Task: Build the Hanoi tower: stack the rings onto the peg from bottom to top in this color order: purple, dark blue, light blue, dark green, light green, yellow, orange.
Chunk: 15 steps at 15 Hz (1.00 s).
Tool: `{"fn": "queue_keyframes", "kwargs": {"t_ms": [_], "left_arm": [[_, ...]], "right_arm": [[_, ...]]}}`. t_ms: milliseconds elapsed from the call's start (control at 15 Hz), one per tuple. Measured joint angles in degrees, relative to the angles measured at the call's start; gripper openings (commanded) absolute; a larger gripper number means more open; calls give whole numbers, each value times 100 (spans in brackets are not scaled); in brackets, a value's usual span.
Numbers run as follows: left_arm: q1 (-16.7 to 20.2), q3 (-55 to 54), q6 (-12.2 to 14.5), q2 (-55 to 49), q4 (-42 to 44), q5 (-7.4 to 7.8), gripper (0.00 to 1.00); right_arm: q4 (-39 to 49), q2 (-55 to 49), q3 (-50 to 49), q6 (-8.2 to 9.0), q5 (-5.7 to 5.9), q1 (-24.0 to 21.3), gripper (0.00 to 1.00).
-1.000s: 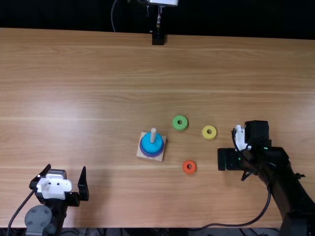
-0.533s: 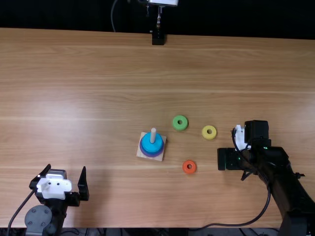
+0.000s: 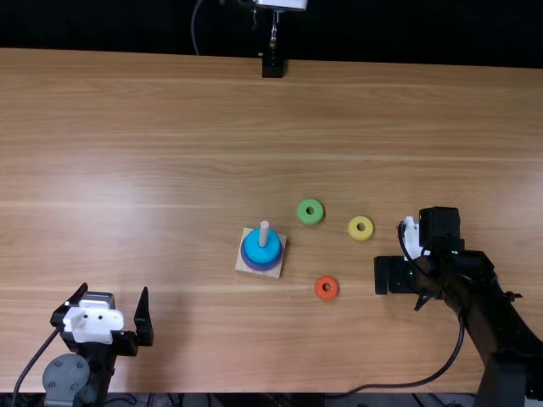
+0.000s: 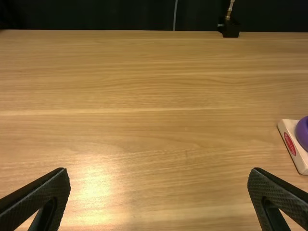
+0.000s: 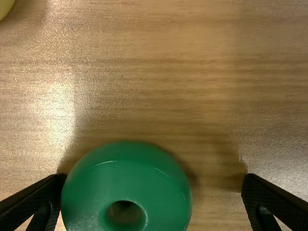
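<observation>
On the square wooden base [image 3: 243, 264], the peg [image 3: 264, 233] carries a light blue ring [image 3: 253, 246] above a purple-blue layer [image 3: 260, 265]. Light green [image 3: 303, 215], yellow [image 3: 353, 233] and orange [image 3: 319, 293] rings lie loose to its right. My left gripper [image 3: 114, 292] stands open at the lower left. My right gripper [image 3: 394, 275] is low over the table, right of the orange ring. In the left wrist view my left gripper [image 4: 159, 171] holds nothing. In the right wrist view a dark green ring [image 5: 159, 192] lies between the spread fingers of my right gripper [image 5: 154, 178], close to one finger.
A dark stand [image 3: 272, 66] is at the table's far edge. The right arm's cable [image 3: 424, 383] loops along the near edge. In the left wrist view, the tower's wooden base [image 4: 302, 160] shows at one side.
The right arm has shifted very slightly left. The left arm, the stacked rings and the loose light green, yellow and orange rings have kept their places.
</observation>
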Motion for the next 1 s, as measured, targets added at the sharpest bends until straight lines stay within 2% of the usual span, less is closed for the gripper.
{"fn": "queue_keyframes", "kwargs": {"t_ms": [67,133,200,267,333,533,733,867,1000], "left_arm": [[0,2,0,-2,-2,0,100],[-2,2,4,-2,0,-2,100],[0,2,0,-2,0,-2,100],[0,0,4,-2,0,2,100],[0,2,2,-2,-2,-2,100],[0,0,4,0,-2,-2,100],[0,0,2,0,-2,0,100],[0,2,2,0,-2,-2,100],[0,2,2,-2,2,-2,100]], "right_arm": [[-4,0,0,2,4,0,100],[-7,0,0,-2,7,0,69],[2,0,0,2,9,0,31],[61,0,0,2,9,0,9],[199,24,0,9,0,0,0],[404,39,-2,20,-70,0,0],[378,57,57,17,-74,11,0],[334,57,450,4,-74,229,0],[122,50,968,-48,-76,675,0]]}}
